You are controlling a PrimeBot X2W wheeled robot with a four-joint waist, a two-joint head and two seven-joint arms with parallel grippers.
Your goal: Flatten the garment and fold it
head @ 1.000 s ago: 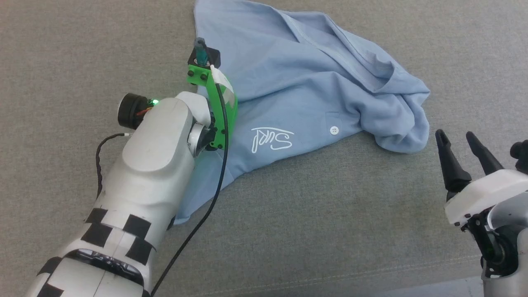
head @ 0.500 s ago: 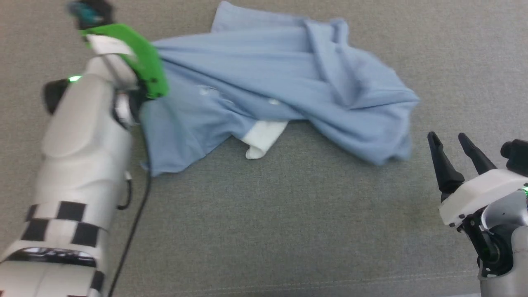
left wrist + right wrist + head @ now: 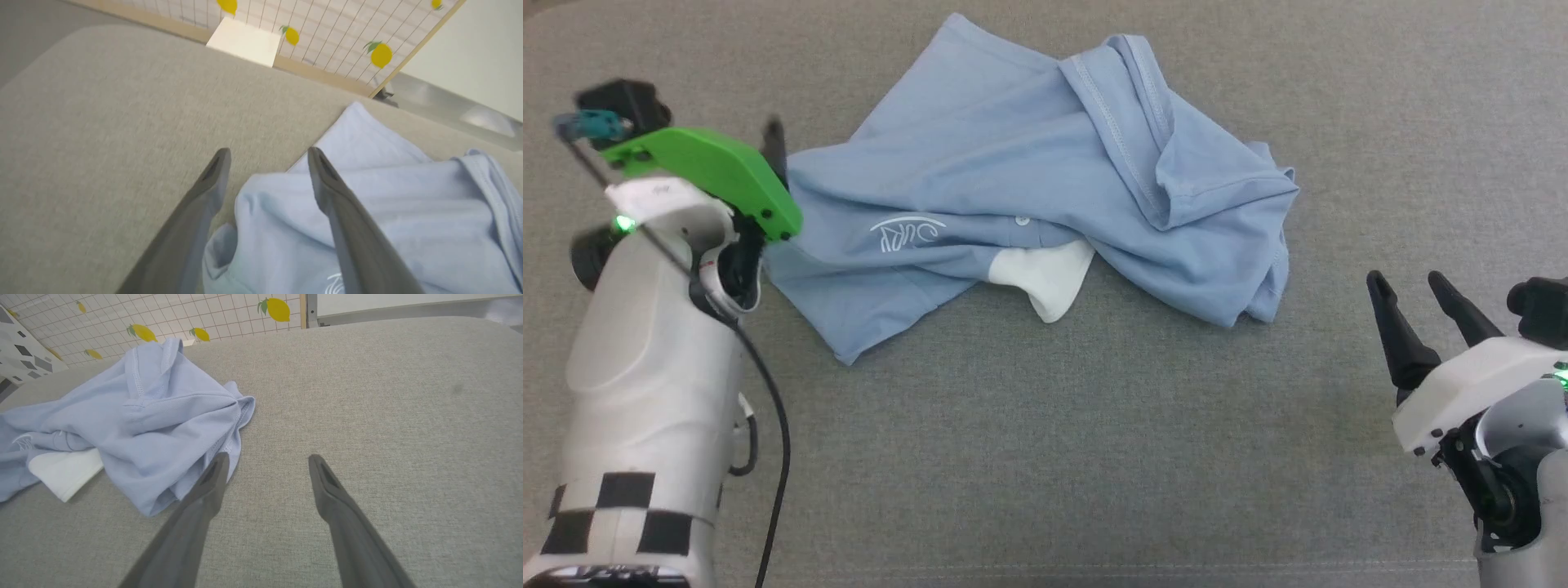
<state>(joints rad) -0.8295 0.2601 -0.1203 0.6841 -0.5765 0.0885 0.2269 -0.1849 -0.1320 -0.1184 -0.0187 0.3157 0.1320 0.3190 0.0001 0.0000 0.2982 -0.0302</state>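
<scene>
In the upper left of the head view the left gripper [image 3: 269, 152] sits just beside the garment [image 3: 1029, 188], under its green bracket [image 3: 711, 175]. In its wrist view the two dark fingers stand wide apart. The near edge of the blue fabric lies below and between them, and nothing is pinched.

The garment occupies the upper middle of the head view, lying on the grey fabric-covered counter [image 3: 1045, 457]. It is bunched rather than spread out. The logo [image 3: 907, 233] and button [image 3: 1022, 220] face up along a crease, and the white collar [image 3: 1045, 278] pokes out at the lower edge. A hemmed flap [image 3: 1143, 122] is folded over the right half, with layers heaped beneath it.

In the lower right, the right gripper [image 3: 1406, 282] hovers well apart from the cloth, its fingers spread wide and empty.

The step in hand looks like flattening, and no folding has begun. The next move probably calls for a fresh pinch on a single layer at the left edge. The right gripper would then need to reach up to the heaped right side, so the two can draw the cloth apart. The risk is catching several layers at once.
</scene>
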